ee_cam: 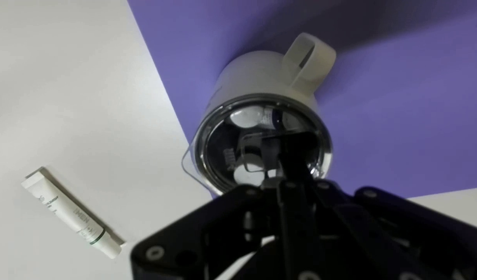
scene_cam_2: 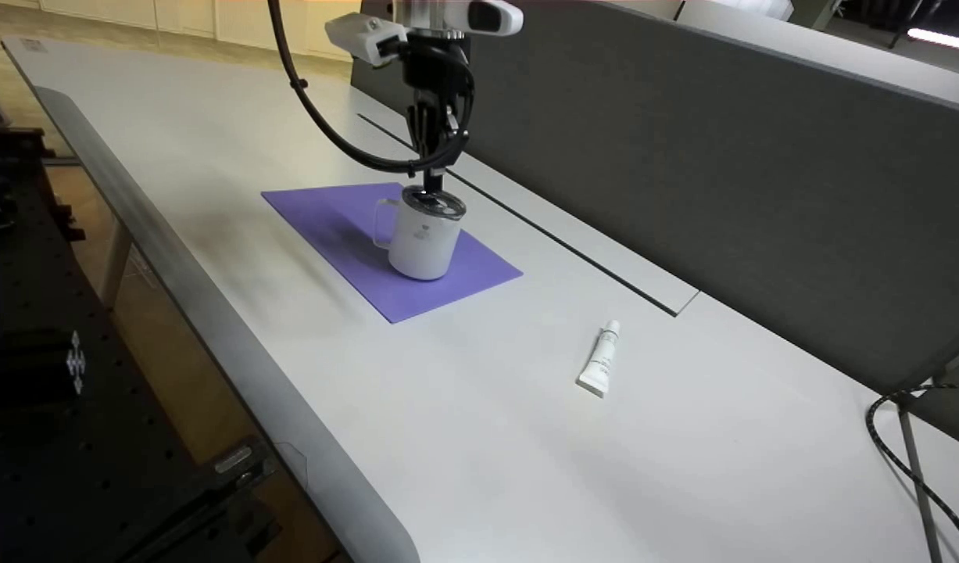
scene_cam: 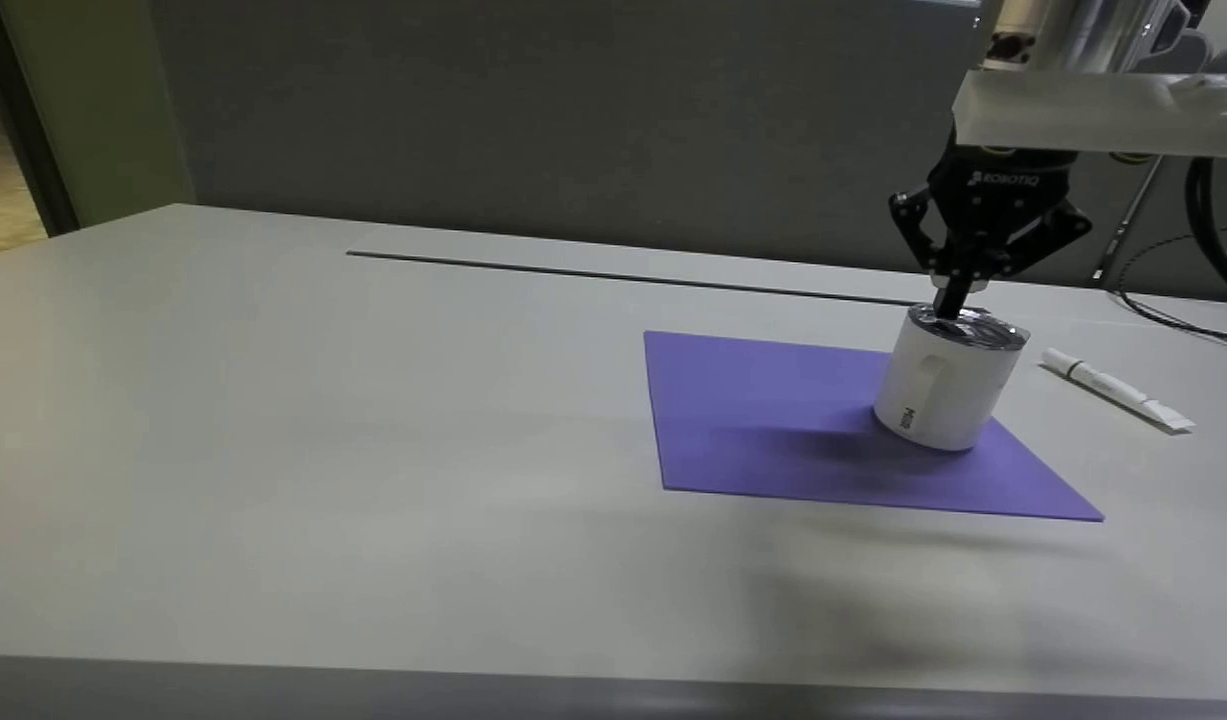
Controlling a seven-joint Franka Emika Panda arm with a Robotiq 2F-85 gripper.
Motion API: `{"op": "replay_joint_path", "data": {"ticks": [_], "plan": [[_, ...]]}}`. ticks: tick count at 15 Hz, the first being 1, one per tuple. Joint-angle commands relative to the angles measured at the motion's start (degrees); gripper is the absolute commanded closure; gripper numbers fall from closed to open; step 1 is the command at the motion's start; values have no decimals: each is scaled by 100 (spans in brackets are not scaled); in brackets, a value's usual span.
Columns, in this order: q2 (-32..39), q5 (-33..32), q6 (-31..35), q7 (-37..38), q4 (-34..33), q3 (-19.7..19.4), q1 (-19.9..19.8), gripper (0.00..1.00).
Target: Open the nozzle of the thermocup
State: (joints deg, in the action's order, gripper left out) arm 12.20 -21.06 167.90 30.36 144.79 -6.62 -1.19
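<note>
One white cylindrical thermocup (scene_cam_2: 424, 244), dark round lid (scene_cam_2: 441, 205) — jaws together, seemingly empty, by clear squarish nozzle (ee_cam: 254, 151) — reach likely done, opening unconfirmed.

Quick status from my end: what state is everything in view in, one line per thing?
Thermocup: standing on the purple mat.
Lid: on the thermocup.
Nozzle: hard to make out among the reflections; open or shut, cannot tell.
Gripper: shut, pointing down at the lid; contact, cannot tell.
Purple mat: flat on the table.
White tube: lying on the table beside the mat, cap on.
</note>
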Motion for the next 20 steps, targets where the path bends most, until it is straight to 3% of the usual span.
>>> {"op": "replay_joint_path", "data": {"ticks": [1,13,16,20], "plan": [[67,486,27,-171,-1,-233,273,100],[164,638,-93,-210,-65,-883,736,100],[170,742,-28,-245,-50,-857,723,100],[-78,1518,52,-671,2,-434,483,100]]}}
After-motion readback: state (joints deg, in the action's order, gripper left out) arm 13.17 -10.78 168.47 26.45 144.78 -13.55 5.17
